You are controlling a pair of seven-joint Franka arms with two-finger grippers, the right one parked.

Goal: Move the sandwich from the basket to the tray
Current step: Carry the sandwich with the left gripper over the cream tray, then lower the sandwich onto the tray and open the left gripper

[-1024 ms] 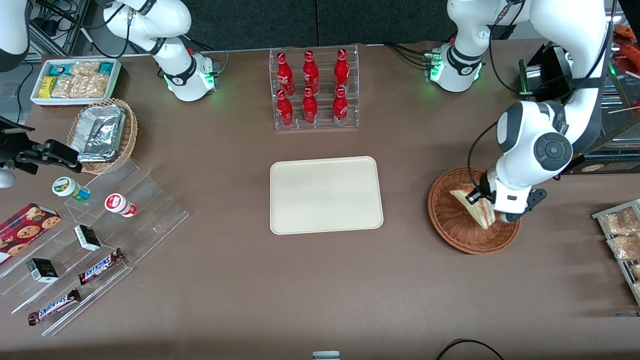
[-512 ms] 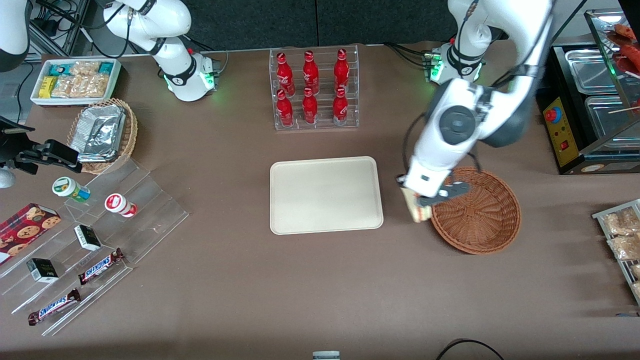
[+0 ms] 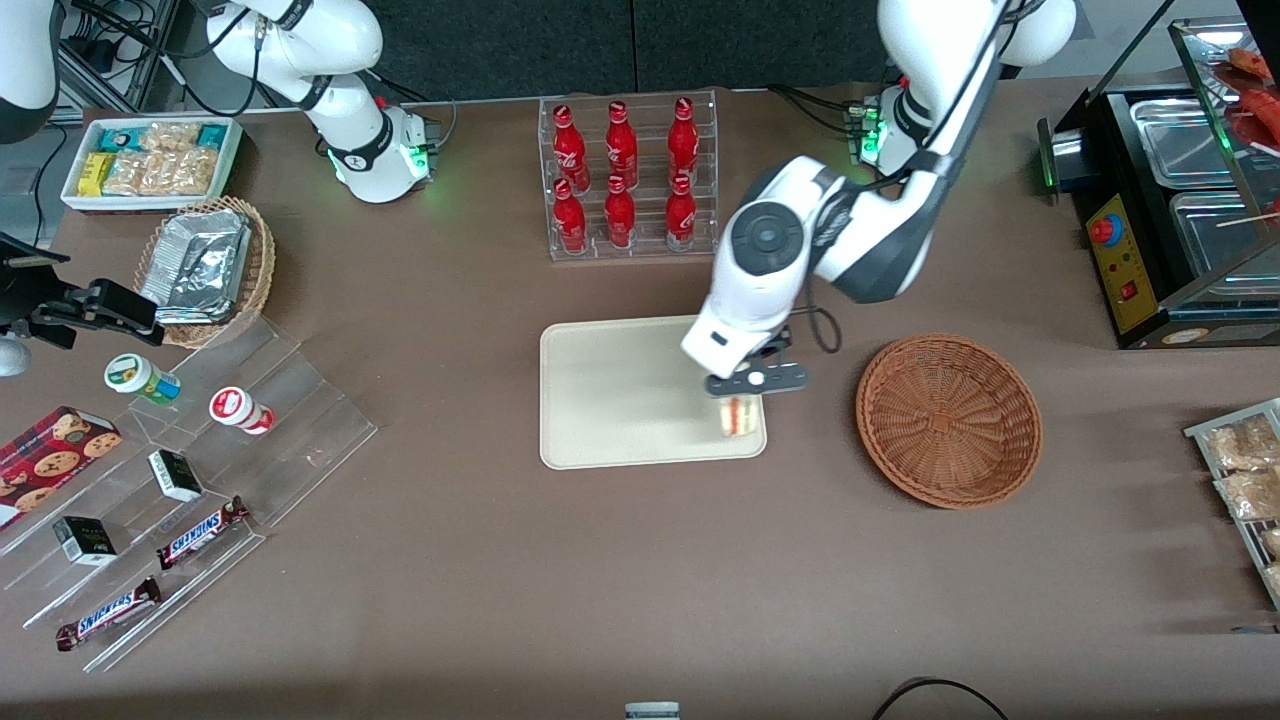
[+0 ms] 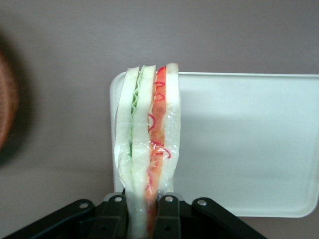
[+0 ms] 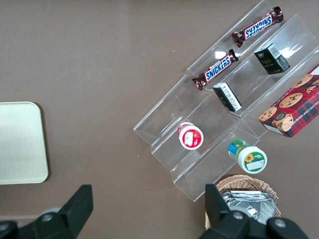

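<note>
While its tool [image 3: 741, 398] grips the sandwich [image 3: 740, 415], the tray [image 3: 620, 400] lies below.

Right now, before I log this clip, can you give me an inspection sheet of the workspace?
Surface: brown table, no spills seen.
Job's things: sandwich held above the tray, near the tray edge closest to the basket, which holds nothing.
Clutter: cola bottle rack, Snickers bars, cookie box, foil containers.
Grippers: gripper over the tray, jaws shut on the sandwich.
Cables: black cable at the table edge nearest the camera.
Surroundings: steel food warmer.
</note>
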